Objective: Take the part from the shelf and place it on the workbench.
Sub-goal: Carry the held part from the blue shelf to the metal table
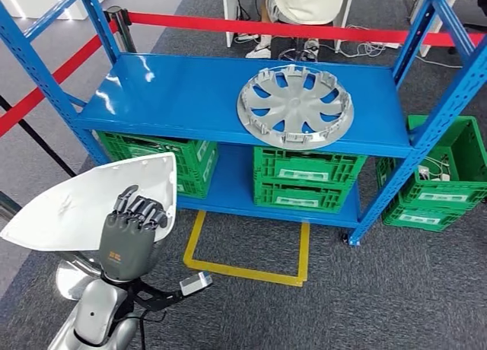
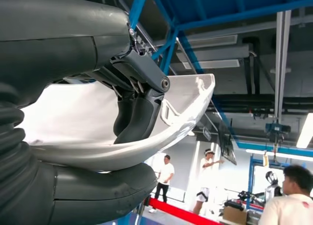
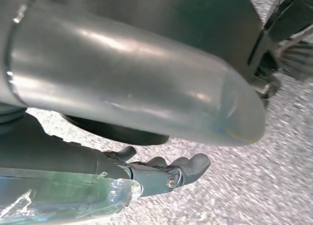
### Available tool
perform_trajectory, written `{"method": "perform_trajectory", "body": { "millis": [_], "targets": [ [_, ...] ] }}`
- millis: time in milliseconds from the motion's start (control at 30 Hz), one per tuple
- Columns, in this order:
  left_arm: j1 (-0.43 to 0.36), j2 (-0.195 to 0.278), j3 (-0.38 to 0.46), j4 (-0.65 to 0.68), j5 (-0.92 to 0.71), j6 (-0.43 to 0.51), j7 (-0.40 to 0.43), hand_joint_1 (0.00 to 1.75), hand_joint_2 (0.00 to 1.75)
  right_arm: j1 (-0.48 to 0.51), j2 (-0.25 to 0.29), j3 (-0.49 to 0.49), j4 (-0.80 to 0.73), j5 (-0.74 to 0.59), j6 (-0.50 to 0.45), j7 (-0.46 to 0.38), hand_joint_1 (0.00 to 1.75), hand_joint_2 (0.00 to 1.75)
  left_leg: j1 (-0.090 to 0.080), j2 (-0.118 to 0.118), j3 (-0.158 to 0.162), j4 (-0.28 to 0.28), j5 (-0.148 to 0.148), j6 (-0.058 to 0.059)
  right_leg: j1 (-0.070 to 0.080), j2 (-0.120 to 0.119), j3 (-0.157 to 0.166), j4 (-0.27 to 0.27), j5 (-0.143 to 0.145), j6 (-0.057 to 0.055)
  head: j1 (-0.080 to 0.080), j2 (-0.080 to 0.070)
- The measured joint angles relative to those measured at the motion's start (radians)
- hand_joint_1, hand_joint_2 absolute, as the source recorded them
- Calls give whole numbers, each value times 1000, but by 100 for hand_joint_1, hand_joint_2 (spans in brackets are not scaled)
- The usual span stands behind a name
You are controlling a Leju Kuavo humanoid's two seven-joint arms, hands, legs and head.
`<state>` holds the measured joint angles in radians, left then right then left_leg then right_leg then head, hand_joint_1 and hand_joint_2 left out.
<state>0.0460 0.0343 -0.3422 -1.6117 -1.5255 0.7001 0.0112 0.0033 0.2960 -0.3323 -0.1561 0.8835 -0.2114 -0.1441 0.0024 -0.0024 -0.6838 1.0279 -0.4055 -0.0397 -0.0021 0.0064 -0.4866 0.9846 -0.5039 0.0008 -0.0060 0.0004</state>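
Note:
A white curved shell-like part (image 1: 81, 205) is held in front of the blue shelf (image 1: 189, 99), off its lower left corner. My left hand (image 1: 133, 232) grips it, dark fingers curled over its near edge. In the left wrist view the fingers (image 2: 136, 118) press on the part's (image 2: 184, 107) inner face, with the thumb under it. A silver wheel cover (image 1: 294, 106) lies flat on the shelf's top board, right of centre. My right hand (image 3: 166, 173) hangs over the grey carpet with its fingers stretched out and nothing in them.
Green crates (image 1: 307, 179) stand on the shelf's lower board, and another (image 1: 442, 182) sits on the floor to the right. A yellow outline (image 1: 246, 270) marks the carpet before the shelf. Red barrier tape (image 1: 287, 29) runs behind, where a person (image 1: 304, 4) sits.

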Motion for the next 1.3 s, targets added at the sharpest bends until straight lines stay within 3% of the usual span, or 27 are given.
{"method": "perform_trajectory", "body": {
  "millis": [67,100,133,167,233,300,333,367,433,467,500,600,633,667,700,767,833,900,967,1000,1067,1133,1167,1200,1233,1300],
  "targets": [
    [5,0,7,0,0,0,-2,175,175,0,0,0,0,0,-1,0,0,0,0,1,-19,126,-115,-7,1,-1,-30,2,29,-7,-4,0],
    [8,0,11,0,0,0,-3,175,175,0,0,0,0,0,0,1,0,0,1,1,-22,187,-140,-8,1,-2,-49,4,43,-8,-4,0],
    [10,0,14,0,0,0,-4,175,175,0,0,0,0,1,1,1,0,0,1,1,-16,228,-139,-8,2,-3,-69,6,56,-7,-4,0],
    [13,0,16,0,0,0,-5,175,175,0,0,0,0,1,2,2,0,0,0,1,0,243,-117,-7,2,-4,-88,9,69,-6,-4,0],
    [16,-4,18,0,0,0,-7,175,175,-1,0,0,0,2,2,4,0,0,-1,1,83,168,-70,2,3,-6,-122,12,94,-2,-4,0],
    [17,-11,18,-2,0,0,-5,175,175,-3,0,2,-1,6,1,8,0,0,-5,5,210,1,-84,15,6,-7,-142,14,116,5,-4,0],
    [16,-15,17,-3,0,0,0,175,175,-3,0,4,-1,9,-1,10,0,0,-8,6,254,-65,-102,20,6,-9,-147,12,127,9,-3,0],
    [17,-18,17,-3,0,0,9,175,175,-3,0,6,-1,11,-4,12,0,0,-10,5,276,-107,-112,25,6,-12,-151,10,138,15,-3,0],
    [22,-20,17,-1,0,0,29,175,175,-3,0,8,-1,17,-9,18,0,0,-11,0,267,-121,-102,37,3,-16,-162,7,149,28,-2,0],
    [24,-19,16,0,0,0,39,175,175,-3,0,8,-1,20,-12,21,0,0,-11,-2,258,-122,-92,44,2,-15,-171,21,135,34,-1,0],
    [26,-19,16,2,0,0,49,175,175,-3,0,9,-1,23,-15,25,0,0,-9,-4,249,-122,-81,50,1,-14,-187,59,102,40,2,0],
    [28,-19,14,7,0,0,70,175,175,-5,0,13,-1,27,-21,33,0,0,-10,-17,214,-118,-52,57,1,-11,-244,254,-23,48,7,0],
    [30,-19,14,9,0,0,74,175,175,-5,0,14,-2,28,-23,35,0,0,-11,-23,202,-116,-42,56,1,-10,-244,289,-40,48,7,0],
    [32,-19,14,10,0,0,78,175,175,-5,0,14,-2,29,-24,35,0,0,-11,-30,189,-113,-34,55,1,-9,-223,284,-38,47,7,0],
    [35,-19,14,12,0,0,81,175,175,-6,0,14,-2,29,-25,36,0,0,-11,-39,177,-109,-27,52,1,-5,-182,238,-22,44,7,0],
    [37,-21,13,14,0,0,87,175,175,-6,0,15,-2,30,-28,36,0,0,-12,-57,155,-98,-17,46,-1,29,-78,91,11,36,7,0],
    [38,-25,11,17,0,0,92,175,175,-5,0,17,-2,30,-31,36,0,0,-11,-75,135,-84,-7,37,-2,58,-25,8,19,26,6,0],
    [43,-27,10,20,0,0,93,175,175,-5,0,17,-2,31,-33,36,0,0,-8,-91,120,-78,4,26,0,49,-29,6,22,16,5,0],
    [48,-27,9,23,0,0,94,175,175,-5,1,17,-2,31,-33,36,0,0,-8,-78,104,-62,-7,14,-2,27,-36,6,32,3,3,0],
    [49,-28,8,24,0,0,94,175,175,-4,2,18,-2,32,-33,36,0,0,-8,-59,88,-30,-31,8,-5,14,-40,5,37,-3,-1,0],
    [49,-28,7,26,0,0,95,175,175,-3,3,18,-2,32,-33,36,0,0,-4,-20,34,92,-107,-3,-5,-12,-52,5,45,-10,-9,0],
    [51,-28,6,30,0,0,95,175,175,-2,2,18,-2,32,-33,36,0,0,2,-11,-9,206,-157,-12,-5,-38,-66,5,53,-9,-10,0],
    [52,-28,6,32,0,0,95,175,175,-2,2,18,-2,32,-33,36,0,0,5,-9,-6,216,-155,-14,-5,-51,-72,5,57,-8,-11,0],
    [53,-28,6,33,0,0,95,175,175,-2,2,18,-2,32,-33,36,0,0,6,-4,18,186,-136,-15,-5,-64,-77,5,60,-5,-11,0],
    [53,-29,6,34,0,0,95,175,175,-2,2,18,-2,33,-33,36,0,0,7,10,61,124,-108,-15,-6,-76,-80,5,63,-2,-11,0],
    [51,-31,5,35,0,0,95,175,175,-2,1,18,-2,34,-29,35,0,0,5,60,152,-16,-65,-10,-1,-97,-84,9,67,6,-12,0]
  ]
}}
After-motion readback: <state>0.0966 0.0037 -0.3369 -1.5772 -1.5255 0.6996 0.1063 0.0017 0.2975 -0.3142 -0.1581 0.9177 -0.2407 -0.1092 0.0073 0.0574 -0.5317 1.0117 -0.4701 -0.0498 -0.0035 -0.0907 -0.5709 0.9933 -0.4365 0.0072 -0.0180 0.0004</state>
